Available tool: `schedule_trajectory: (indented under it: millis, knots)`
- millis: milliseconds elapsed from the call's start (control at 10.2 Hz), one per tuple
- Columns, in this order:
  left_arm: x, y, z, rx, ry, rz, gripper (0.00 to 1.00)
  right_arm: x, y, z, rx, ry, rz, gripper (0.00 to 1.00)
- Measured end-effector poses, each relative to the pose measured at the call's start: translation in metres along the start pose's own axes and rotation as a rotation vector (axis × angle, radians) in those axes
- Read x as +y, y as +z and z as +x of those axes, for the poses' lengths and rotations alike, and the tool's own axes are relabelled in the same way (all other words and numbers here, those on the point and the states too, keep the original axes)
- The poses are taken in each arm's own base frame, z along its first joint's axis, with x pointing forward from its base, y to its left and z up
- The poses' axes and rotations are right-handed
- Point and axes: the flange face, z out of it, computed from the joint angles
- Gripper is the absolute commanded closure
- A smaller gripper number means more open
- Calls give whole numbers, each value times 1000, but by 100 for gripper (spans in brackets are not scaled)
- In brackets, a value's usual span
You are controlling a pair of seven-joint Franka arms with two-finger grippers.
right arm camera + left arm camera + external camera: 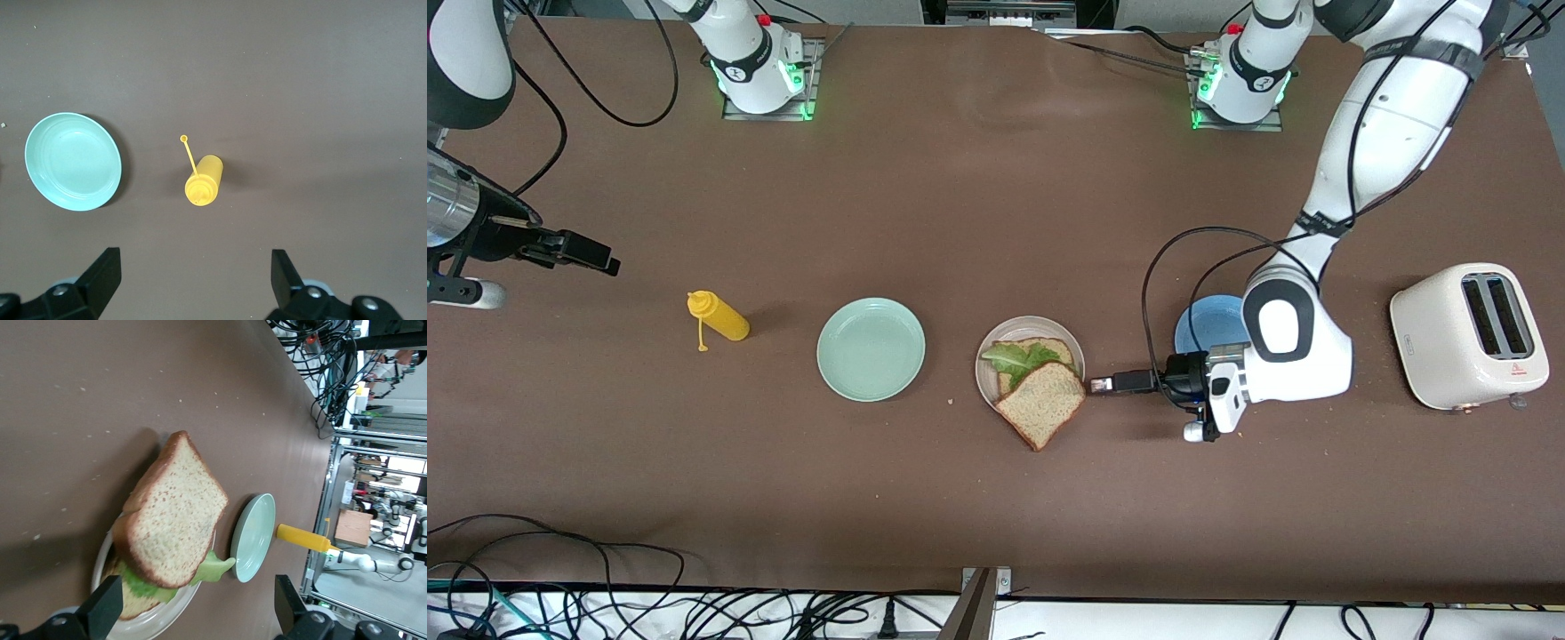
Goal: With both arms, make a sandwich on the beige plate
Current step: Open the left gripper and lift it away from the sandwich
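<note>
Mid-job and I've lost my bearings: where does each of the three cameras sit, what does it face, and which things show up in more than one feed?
Front view: high across the table, facing both arms' bases; shows the left gripper beside the beige plate and the right gripper waiting above the table's right-arm end.
Left wrist view: low, looking along the table at the sandwich; its own open fingertips show.
Right wrist view: looking straight down on the yellow bottle; own open fingertips show.
Shared: the mint-green plate and bottle appear in all three views.
</note>
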Motion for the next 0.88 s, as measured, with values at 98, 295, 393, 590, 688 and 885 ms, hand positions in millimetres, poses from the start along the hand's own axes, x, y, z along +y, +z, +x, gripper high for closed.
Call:
schedule_trajectory:
  millis: [98, 295, 393, 590, 688, 885]
  knots:
    - [2, -21, -4, 0, -6, 70, 0, 0, 0, 0, 0, 0, 0, 0]
    - [7, -62, -13, 13, -36, 217, 0, 0, 0, 0, 0, -1, -3, 0]
    - [7, -80, -18, 18, -40, 277, 0, 2, 0, 0, 0, -5, -23, 0]
    - [-5, -123, -26, 8, -21, 395, 0, 4, 0, 0, -2, -9, -53, 0]
    - [-14, -152, -29, 12, -10, 469, 0, 4, -1, 0, -3, -11, -56, 0]
    - [-28, -212, -36, 35, 0, 651, 0, 2, -1, -1, -2, -14, -56, 0]
